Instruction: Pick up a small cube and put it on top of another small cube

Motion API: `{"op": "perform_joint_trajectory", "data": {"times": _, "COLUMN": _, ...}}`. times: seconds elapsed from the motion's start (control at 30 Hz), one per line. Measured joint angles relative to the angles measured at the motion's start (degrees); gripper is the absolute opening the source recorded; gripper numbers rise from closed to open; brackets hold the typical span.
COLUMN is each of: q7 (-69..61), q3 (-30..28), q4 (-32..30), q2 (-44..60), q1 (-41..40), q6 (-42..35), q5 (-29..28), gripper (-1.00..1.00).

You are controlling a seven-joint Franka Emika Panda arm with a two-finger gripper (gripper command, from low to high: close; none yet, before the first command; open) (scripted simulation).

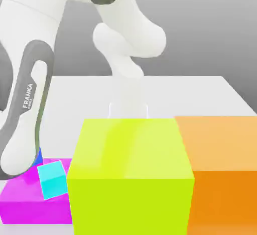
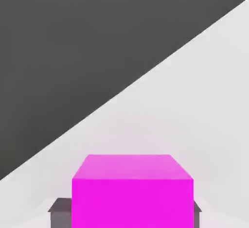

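The cyan small cube point(image 1: 52, 180) sits tilted on a flat magenta block point(image 1: 25, 199) at the exterior view's lower left. Just behind it, a sliver of medium blue point(image 1: 39, 155) peeks out from behind the arm's lower link; it looks like the small blue cube, mostly hidden. My gripper point(image 1: 128, 106) reaches down left of the big yellow-green block point(image 1: 130, 174), hidden by the arm's lower link. In the hand view the gripper point(image 2: 129, 212) is shut on a magenta cube point(image 2: 131, 188), with dark grey fingers point(image 2: 59, 211) against both of its sides.
A big orange block point(image 1: 221, 164) stands right beside the yellow-green one at the exterior view's right. The white table point(image 1: 201, 93) stretches behind them. Its edge point(image 2: 146, 76) runs diagonally through the hand view, with dark floor beyond.
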Motion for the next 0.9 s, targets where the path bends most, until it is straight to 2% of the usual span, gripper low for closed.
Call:
{"op": "perform_joint_trajectory", "data": {"times": 0.13, "q7": 1.72, "q3": -1.91, "q4": -1.97, "q2": -6.75, "q1": 1.55, "q6": -4.82, "q5": -1.70, "gripper": -1.00}}
{"op": "perform_joint_trajectory", "data": {"times": 0.2, "q7": 4.95, "q3": -2.34, "q4": -3.86, "q2": -9.64, "q1": 2.65, "q6": -6.00, "q5": -0.77, "gripper": -1.00}}
{"op": "perform_joint_trajectory", "data": {"times": 0.4, "q7": 17.51, "q3": -3.92, "q4": -10.17, "q2": -18.12, "q1": 6.84, "q6": -8.33, "q5": 1.18, "gripper": -1.00}}
{"op": "perform_joint_trajectory", "data": {"times": 0.53, "q7": 27.53, "q3": -5.17, "q4": -14.53, "q2": -24.01, "q1": 9.93, "q6": -9.45, "q5": 0.19, "gripper": -1.00}}
{"op": "perform_joint_trajectory", "data": {"times": 0.7, "q7": 42.05, "q3": -6.32, "q4": -20.09, "q2": -31.52, "q1": 13.40, "q6": -10.45, "q5": -3.71, "gripper": -1.00}}
{"op": "perform_joint_trajectory", "data": {"times": 0.9, "q7": 62.01, "q3": -5.59, "q4": -26.75, "q2": -40.30, "q1": 15.64, "q6": -11.72, "q5": -11.74, "gripper": -1.00}}
